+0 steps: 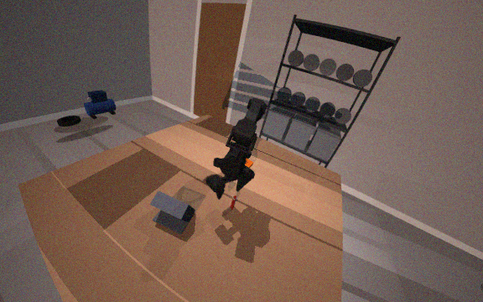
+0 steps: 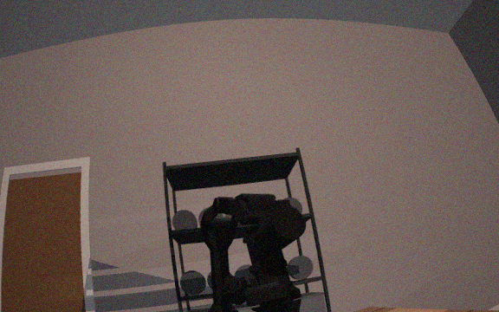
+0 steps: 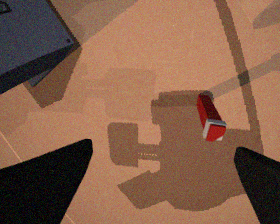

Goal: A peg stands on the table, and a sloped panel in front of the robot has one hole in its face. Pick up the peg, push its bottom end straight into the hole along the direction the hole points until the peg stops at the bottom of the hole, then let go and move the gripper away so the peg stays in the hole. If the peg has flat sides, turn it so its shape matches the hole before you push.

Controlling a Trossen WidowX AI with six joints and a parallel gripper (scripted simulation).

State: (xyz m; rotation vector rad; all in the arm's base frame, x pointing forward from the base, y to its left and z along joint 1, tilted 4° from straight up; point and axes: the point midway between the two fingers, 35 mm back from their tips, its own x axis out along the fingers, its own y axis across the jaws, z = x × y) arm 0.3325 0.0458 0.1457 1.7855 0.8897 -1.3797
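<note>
A red peg [image 1: 233, 204] [image 3: 209, 111] with a pale band near its top stands upright on the table. In the wrist view it lies right of centre, nearer the right finger. My gripper [image 1: 229, 194] [image 3: 163, 151] is open and empty, pointing down above the peg, its fingertips not touching it. The blue-grey block with the sloped panel [image 1: 171, 205] [image 3: 28, 42] is left of the peg in the top view. A dark outline of the hole [image 3: 0, 6] shows at the wrist view's top left corner. The exterior view shows the arm, but no peg or panel.
The wooden table [image 1: 300, 252] [image 3: 181, 40] carries shadows of the arm and gripper around the peg. The arm's orange base [image 1: 249, 163] is behind the gripper. A black rack [image 1: 326, 73] [image 2: 232, 171] stands behind the table. A blue machine [image 1: 100, 106] is on the floor.
</note>
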